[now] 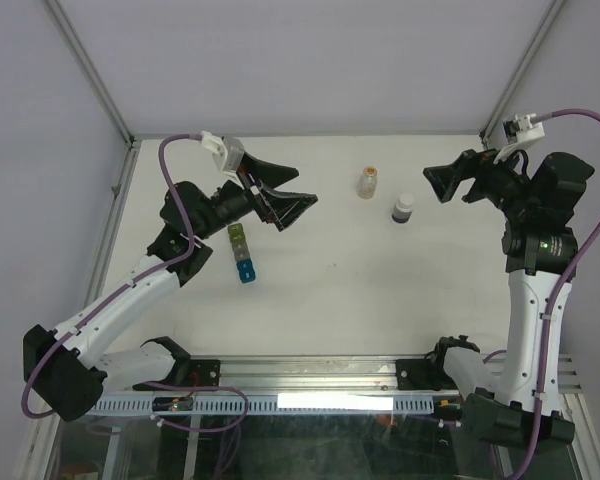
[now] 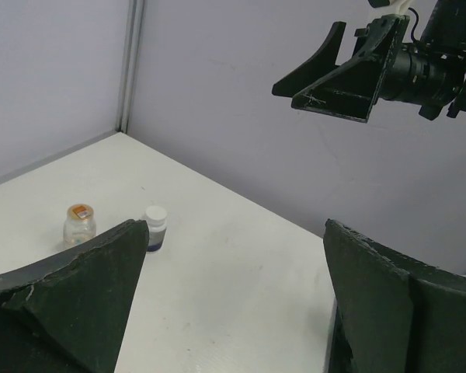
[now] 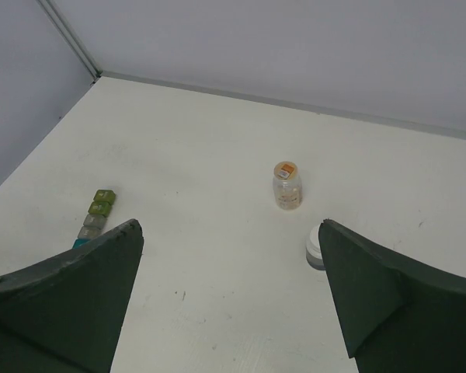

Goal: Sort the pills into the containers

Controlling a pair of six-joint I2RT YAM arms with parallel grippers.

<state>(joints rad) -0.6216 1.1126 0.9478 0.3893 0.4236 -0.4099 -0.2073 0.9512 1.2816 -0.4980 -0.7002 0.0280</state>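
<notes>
**A:** How much open room is there, and where are the edges?

**B:** The white table (image 1: pixel 360 300) has a wide bare stretch across the middle and lower middle of the top view. Its far edge meets the back wall (image 1: pixel 310 60) in the upper part of the frame. Its left edge runs along a side wall (image 1: pixel 40 150). A clear bottle (image 1: pixel 367 182) with a tan cap and a dark bottle (image 1: pixel 404 208) with a white cap stand near each other, upper right of centre.

**A:** And the containers?

**B:** The containers (image 1: pixel 242 252) are a short strip of joined little cubes lying left of centre in the top view. The strip runs up and down the frame, slightly tilted. It is yellow-green at the upper end, then olive, grey and teal, with blue at the lower end. In the right wrist view it sits at the left edge, its near end hidden behind a finger. I cannot tell whether any lid is up.

**A:** The arms?

**B:** The left arm comes from the lower left, bent at the elbow. The left claw (image 1: pixel 302 190) is spread wide and empty, just above the strip in the frame, and points right. The right arm rises along the right side and folds over at the top. The right claw (image 1: pixel 435 185) is also spread wide and empty, pointing left, beside the dark bottle in the frame. The left wrist view shows it at the upper right, raised off the table.
</notes>
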